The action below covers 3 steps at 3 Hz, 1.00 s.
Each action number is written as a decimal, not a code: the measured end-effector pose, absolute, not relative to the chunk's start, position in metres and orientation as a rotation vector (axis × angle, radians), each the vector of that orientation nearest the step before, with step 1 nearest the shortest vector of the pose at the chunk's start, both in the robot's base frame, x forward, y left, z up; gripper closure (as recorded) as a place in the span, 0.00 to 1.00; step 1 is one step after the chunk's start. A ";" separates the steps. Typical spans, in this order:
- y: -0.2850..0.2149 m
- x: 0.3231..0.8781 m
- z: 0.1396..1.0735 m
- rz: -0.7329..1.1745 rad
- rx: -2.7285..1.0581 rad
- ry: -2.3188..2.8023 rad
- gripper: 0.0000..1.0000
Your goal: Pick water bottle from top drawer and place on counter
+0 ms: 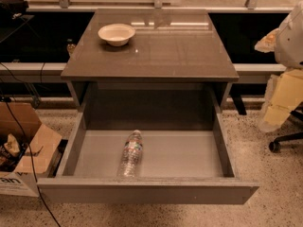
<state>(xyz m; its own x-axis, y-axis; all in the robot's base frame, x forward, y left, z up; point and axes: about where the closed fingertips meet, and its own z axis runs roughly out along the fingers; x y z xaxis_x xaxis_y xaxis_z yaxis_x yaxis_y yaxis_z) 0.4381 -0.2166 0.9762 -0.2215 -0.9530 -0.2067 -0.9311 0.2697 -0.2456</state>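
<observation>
The water bottle (131, 153) is clear and ribbed, and lies on its side on the light grey floor of the open top drawer (189, 155), left of centre, cap towards the back. The drawer is pulled fully out towards me. The glossy brown-grey counter (161, 51) sits above it. My arm shows as a white and cream shape at the right edge, with the gripper (277, 103) hanging beside the cabinet's right side. It is well apart from the bottle and level with the drawer's back.
A white bowl (116, 34) stands on the counter's back left. An open cardboard box (23, 150) sits on the floor left of the drawer. A chair base with castors (284, 141) stands at the right. A pale ledge with metal posts (156, 1) runs behind the counter.
</observation>
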 end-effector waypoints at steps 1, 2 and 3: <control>-0.217 0.438 0.976 -0.098 -1.725 2.232 0.00; -0.215 0.439 0.977 -0.092 -1.704 2.230 0.00; -0.203 0.444 0.967 -0.049 -1.631 2.256 0.00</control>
